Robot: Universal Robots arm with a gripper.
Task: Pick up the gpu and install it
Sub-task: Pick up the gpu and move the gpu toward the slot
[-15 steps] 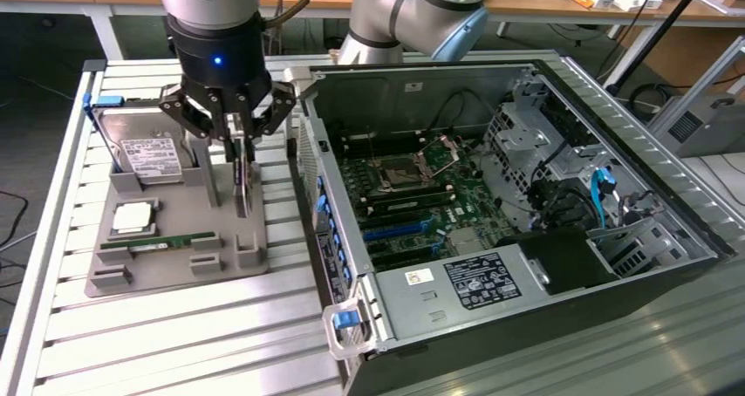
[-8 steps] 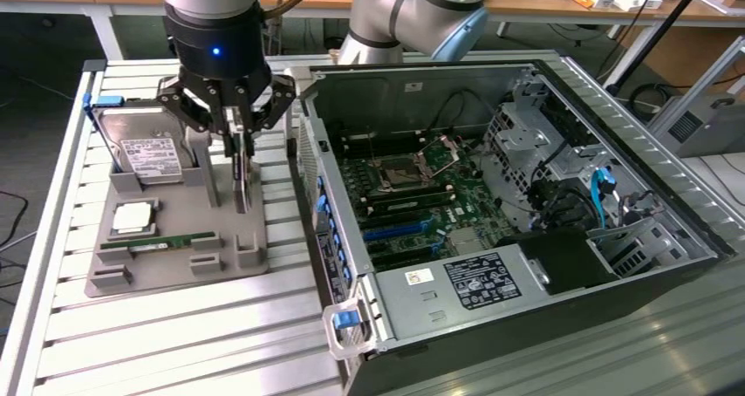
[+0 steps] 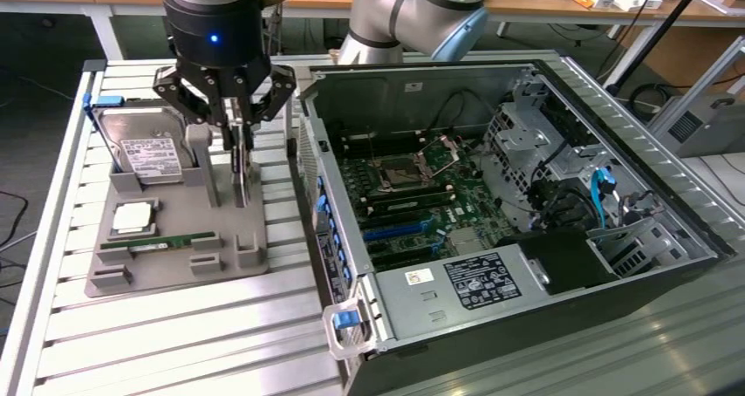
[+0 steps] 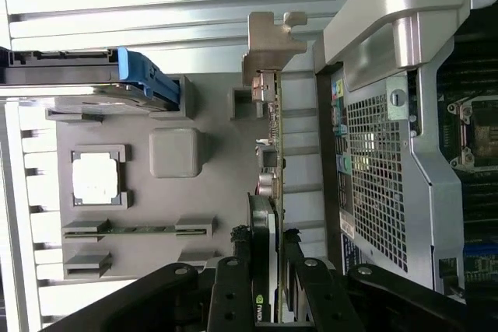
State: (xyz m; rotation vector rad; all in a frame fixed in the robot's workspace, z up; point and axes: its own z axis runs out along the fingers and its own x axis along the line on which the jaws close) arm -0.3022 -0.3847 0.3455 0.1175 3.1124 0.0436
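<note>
Claw (image 3: pixel 239 130) pinching the gpu (image 4: pixel 268 192), upright above its grey holder (image 3: pixel 174 261). Best carried with the card kept vertical, silver bracket (image 4: pixel 268 44) clear of its slot.

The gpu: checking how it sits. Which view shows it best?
Wrist view: the gpu runs edge-on along most of its length, bracket included. Exterior view: the gpu hangs upright above the gray holder.

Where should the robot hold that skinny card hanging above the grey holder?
Probably the top edge of the gpu, from straight above, pinching its two flat faces. It hangs on edge above the grey holder, gripped by its top, and it is thin across. Stay off the silver bracket at one end.
</note>
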